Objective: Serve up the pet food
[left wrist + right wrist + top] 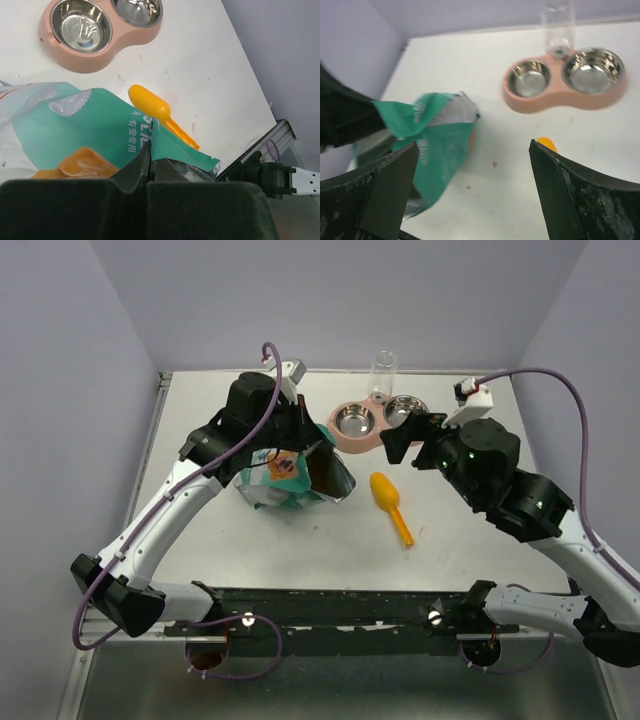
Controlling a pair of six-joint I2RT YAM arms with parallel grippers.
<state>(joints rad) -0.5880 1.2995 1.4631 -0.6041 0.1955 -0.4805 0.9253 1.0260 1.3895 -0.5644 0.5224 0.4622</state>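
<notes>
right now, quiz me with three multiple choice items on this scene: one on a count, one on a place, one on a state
1. How many steel bowls sit in the pink feeder?
A) two B) three C) four

2. Where does the orange scoop lie?
A) in a bowl B) on the table, right of the teal bag C) inside that bag

3. How do the right jaws stand?
A) shut on the scoop B) shut on the bag C) open, empty

Answers:
1 A: two bowls sit side by side in the feeder.
2 B: the scoop lies flat on the bare tabletop beside the bag.
3 C: the right wrist view shows a wide gap with nothing in it.
</notes>
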